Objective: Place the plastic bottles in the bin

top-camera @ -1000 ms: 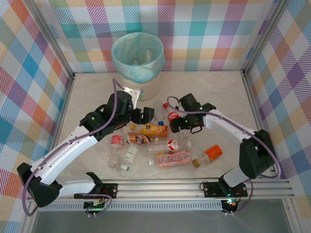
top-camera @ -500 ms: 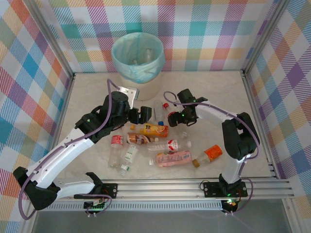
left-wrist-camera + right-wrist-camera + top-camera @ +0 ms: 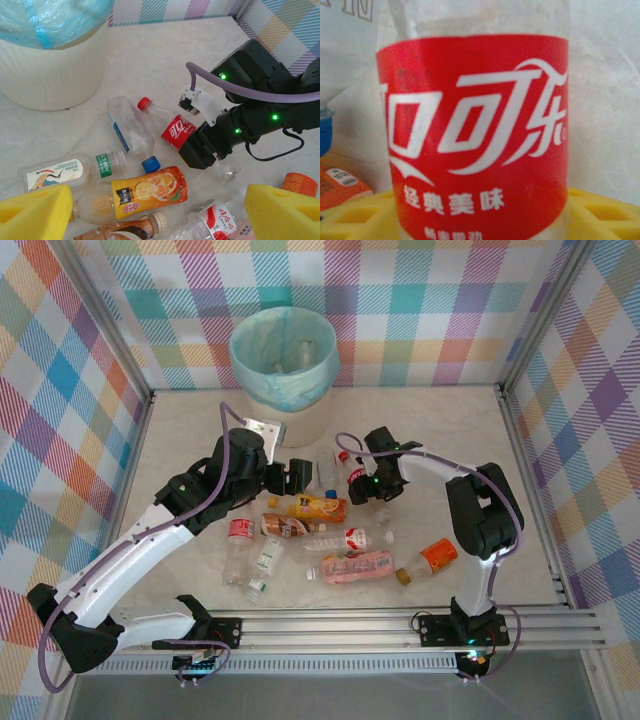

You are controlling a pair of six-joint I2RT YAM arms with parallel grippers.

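Bottles (image 3: 350,539) of clear plastic lie on their sides in a loose heap in the middle of the pale marbled table (image 3: 450,440). They are a little way in front of the bin (image 3: 310,422), a cream-white round tub with a light teal bag folded over its rim, which stands at the far edge near the checked wall (image 3: 450,300). At the far side of the heap lies the red-labelled cola bottle (image 3: 175,131), its red cap pointing toward the bin, just beside a clear bottle with a blue cap (image 3: 131,131). The right gripper (image 3: 204,150) is down over the cola bottle's base end. In the right wrist view the red label sits between its yellow pads (image 3: 350,215), which flank it closely, though I cannot tell whether they press on it. Nearer lie an orange-labelled bottle (image 3: 150,190) and a white-labelled bottle (image 3: 65,172) with a green band. A pink-labelled bottle (image 3: 355,565) and an orange-capped bottle (image 3: 430,560) lie toward the near right. The left gripper (image 3: 303,476) hovers over the heap's left side, its yellow fingers (image 3: 35,210) spread wide with nothing held between them.
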